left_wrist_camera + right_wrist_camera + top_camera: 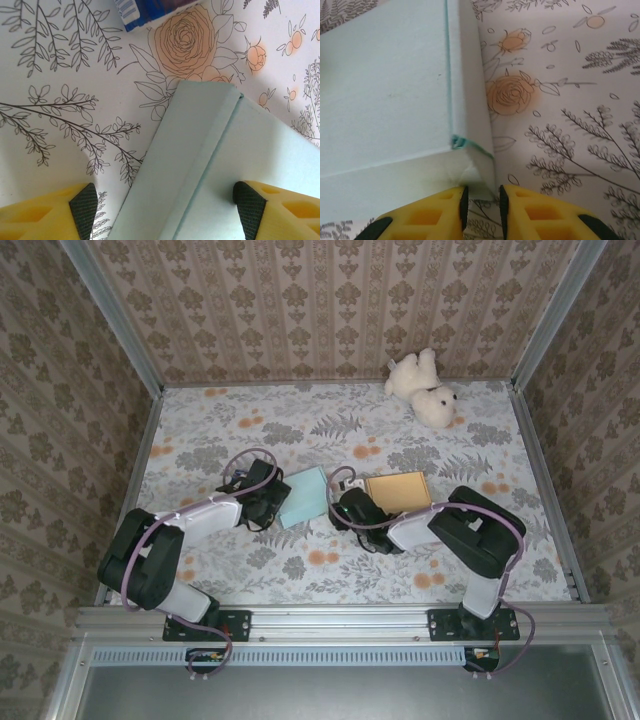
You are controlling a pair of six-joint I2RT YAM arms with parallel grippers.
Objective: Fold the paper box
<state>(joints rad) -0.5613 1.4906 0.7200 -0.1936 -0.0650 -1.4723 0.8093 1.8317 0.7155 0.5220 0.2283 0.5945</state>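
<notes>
Top view: the paper box is lying on the surface between the left pincer and the right pincer, apparently mostly formed, with a brown box and a toy bear lying clear. Left wrist view: the left pincer is standing apart astride one box edge. Right wrist view: the right pincer is sitting nearly together at a corner flap probably needing tucking; any clamping cannot be told.
</notes>
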